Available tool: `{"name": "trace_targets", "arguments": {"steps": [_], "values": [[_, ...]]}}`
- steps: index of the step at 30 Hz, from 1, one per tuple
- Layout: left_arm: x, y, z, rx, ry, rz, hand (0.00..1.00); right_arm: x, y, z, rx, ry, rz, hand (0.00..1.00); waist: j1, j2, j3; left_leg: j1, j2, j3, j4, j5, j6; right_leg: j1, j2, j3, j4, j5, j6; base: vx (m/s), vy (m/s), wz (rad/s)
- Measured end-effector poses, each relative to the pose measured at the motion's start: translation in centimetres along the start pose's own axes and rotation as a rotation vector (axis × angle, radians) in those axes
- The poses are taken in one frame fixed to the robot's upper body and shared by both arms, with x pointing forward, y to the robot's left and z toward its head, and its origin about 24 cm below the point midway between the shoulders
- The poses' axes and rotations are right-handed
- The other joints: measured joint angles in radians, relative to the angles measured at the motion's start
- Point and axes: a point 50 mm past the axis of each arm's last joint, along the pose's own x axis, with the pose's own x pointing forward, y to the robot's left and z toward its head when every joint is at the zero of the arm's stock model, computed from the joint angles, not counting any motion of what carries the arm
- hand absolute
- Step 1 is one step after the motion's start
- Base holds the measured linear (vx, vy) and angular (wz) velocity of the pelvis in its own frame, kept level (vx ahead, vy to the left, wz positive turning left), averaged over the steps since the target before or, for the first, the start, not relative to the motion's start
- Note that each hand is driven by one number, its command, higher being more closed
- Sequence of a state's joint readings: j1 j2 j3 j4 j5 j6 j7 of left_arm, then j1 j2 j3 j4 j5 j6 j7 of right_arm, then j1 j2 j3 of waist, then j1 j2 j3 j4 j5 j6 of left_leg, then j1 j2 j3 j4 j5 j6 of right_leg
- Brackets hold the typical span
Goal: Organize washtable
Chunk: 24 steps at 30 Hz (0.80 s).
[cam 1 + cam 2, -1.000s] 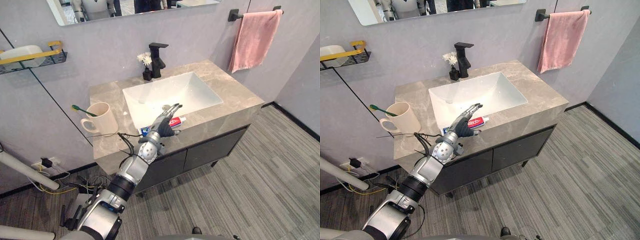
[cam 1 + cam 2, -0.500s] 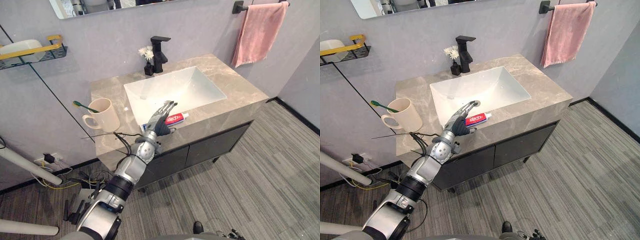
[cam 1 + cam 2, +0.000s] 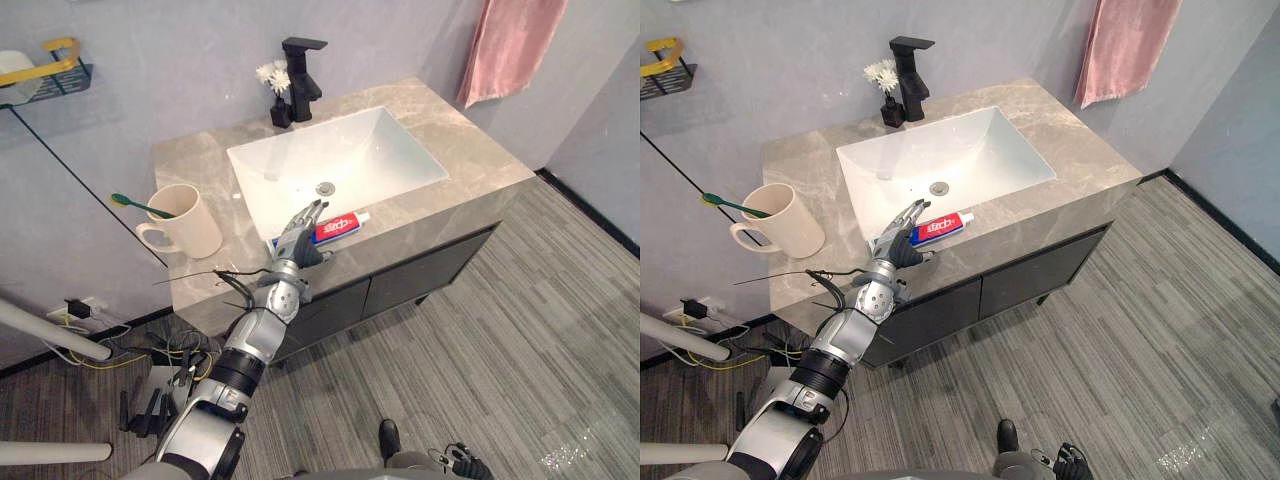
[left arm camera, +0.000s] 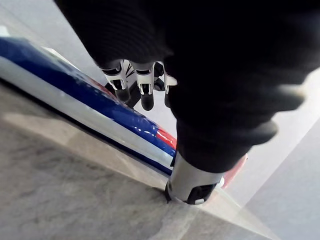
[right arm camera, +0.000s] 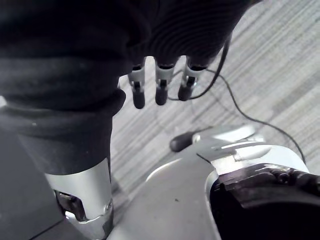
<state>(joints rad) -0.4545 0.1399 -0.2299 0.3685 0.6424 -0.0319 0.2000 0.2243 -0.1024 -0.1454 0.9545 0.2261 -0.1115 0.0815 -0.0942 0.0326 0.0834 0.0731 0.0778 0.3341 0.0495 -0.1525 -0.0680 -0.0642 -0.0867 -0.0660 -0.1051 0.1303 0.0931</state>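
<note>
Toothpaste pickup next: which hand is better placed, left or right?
Left. The left hand is already at the toothpaste tube on the counter front edge, fingers straight over it and thumb down beside it. The right hand hangs open over the floor.

Stone, glaze and a bit of shine

The countertop (image 3: 470, 165) shows veined grey-brown stone with a soft sheen, and the basin (image 3: 370, 160) is smooth, glossy white. Matt black metal on the faucet (image 3: 301, 65), a matt cream mug (image 3: 195, 225), and there's the toothpaste tube (image 3: 338, 226), slick glossy plastic. The towel (image 3: 510, 45) is soft pink cloth, the floor (image 3: 500, 330) grey wood-grain planks, and the left hand (image 3: 297, 235) has a dark ribbed cover and silvery fingers.
</note>
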Motion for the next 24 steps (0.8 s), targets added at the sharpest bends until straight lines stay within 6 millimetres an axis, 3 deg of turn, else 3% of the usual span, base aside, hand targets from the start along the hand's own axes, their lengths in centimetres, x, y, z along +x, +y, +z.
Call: {"name": "trace_targets", "arguments": {"steps": [5, 6, 13, 24], "values": [[0.1, 1.3, -0.7, -0.004, 0.043, 0.067, 0.0, 0.0, 0.2, 0.3, 0.014, -0.019, 0.029, 0.0, 0.012, 0.001, 0.005, -0.01, 0.001, 0.008, 0.006, 0.0, 0.0, -0.01, 0.0, 0.0, 0.0, 0.007, -0.006, -0.06, -0.033, -0.04], [0.1, 1.3, -0.7, -0.004, 0.043, 0.067, 1.0, 0.0, 0.2, 0.3, 0.013, -0.018, 0.029, 0.0, 0.015, 0.001, 0.006, -0.011, 0.001, 0.008, 0.007, 0.0, 0.0, -0.011, 0.0, 0.0, 0.0, 0.008, -0.006, -0.06, -0.035, 0.0], [0.4, 2.1, -0.9, -0.011, 0.054, 0.105, 1.0, 0.2, 0.7, 1.5, 0.006, -0.07, 0.053, 0.0, 0.026, 0.001, 0.029, -0.056, 0.011, 0.009, 0.029, 0.002, 0.0, -0.047, 0.005, -0.001, 0.0, 0.017, -0.014, -0.05, -0.044, 0.0], [2.4, 4.4, 1.1, 0.016, -0.029, 0.177, 1.0, 0.5, 1.7, 4.1, -0.013, -0.173, 0.086, 0.0, 0.056, 0.001, 0.061, -0.107, 0.02, 0.024, 0.039, 0.005, -0.005, -0.101, 0.014, 0.013, 0.004, 0.026, -0.024, -0.03, -0.041, -0.04]]}}
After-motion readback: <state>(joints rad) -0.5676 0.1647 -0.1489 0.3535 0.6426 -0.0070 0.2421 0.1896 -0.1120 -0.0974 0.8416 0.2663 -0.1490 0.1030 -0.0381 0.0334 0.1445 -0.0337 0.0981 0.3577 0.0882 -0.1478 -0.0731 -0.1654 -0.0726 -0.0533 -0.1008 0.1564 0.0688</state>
